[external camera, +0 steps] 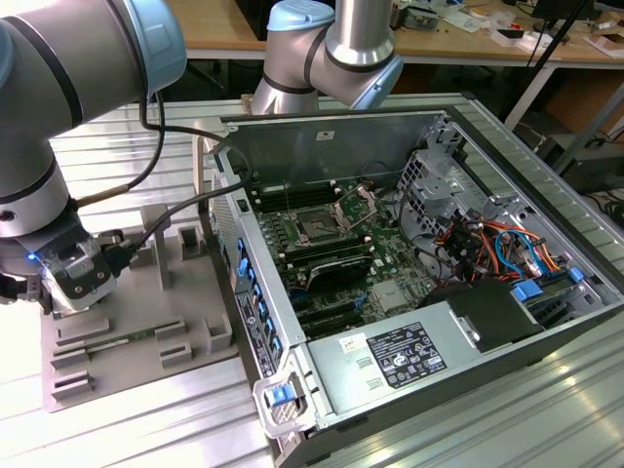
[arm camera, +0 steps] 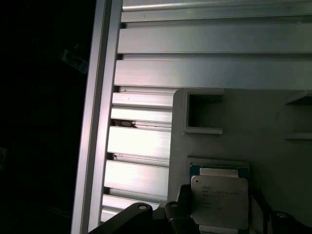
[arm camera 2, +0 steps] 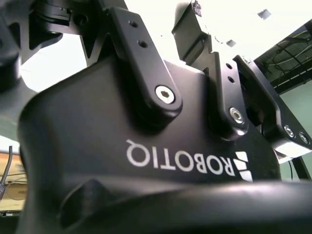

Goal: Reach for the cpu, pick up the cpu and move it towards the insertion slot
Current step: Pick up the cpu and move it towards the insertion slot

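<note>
Flat square silvery-lidded cpu (arm camera: 219, 201), green-rimmed, on grey moulded tray (arm camera: 273, 126). Black gripper (arm camera: 220, 212) fingers (arm camera: 180, 210) clamp its opposite edges.

Ribbed aluminium tabletop (external camera: 146, 429) with bright glare, cluttered wooden workbench (external camera: 219, 29) behind it in the exterior view.

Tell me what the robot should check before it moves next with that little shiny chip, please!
1. Pincer right at the cpu: ok.
2. Cpu lying flat in its grey tray pocket: ok.
3. Cpu firmly held: cannot tell.
4. Computer case open on top: ok.
5. Insertion slot uncovered, with its metal frame raised: ok.
</note>
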### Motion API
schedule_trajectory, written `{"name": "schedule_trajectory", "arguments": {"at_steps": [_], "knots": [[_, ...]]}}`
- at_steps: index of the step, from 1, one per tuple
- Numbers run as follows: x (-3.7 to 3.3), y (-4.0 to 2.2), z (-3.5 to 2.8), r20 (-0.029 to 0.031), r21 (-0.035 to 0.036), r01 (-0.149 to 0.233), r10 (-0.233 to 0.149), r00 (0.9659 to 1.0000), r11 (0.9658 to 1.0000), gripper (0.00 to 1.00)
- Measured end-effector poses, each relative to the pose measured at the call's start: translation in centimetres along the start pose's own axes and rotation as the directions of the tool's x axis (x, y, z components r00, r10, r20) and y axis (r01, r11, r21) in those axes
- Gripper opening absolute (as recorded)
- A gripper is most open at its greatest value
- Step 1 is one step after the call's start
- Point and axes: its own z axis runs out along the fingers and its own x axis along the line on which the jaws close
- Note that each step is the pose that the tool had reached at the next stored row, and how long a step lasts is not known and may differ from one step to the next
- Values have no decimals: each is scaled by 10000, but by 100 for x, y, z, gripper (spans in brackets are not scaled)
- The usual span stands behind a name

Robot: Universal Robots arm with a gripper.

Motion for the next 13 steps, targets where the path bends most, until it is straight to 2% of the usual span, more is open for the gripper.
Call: {"name": "schedule_trajectory", "arguments": {"at_steps": [13], "knots": [[0, 3, -37, 5, -52, 1, 0, 10000, 10000, 55]]}}
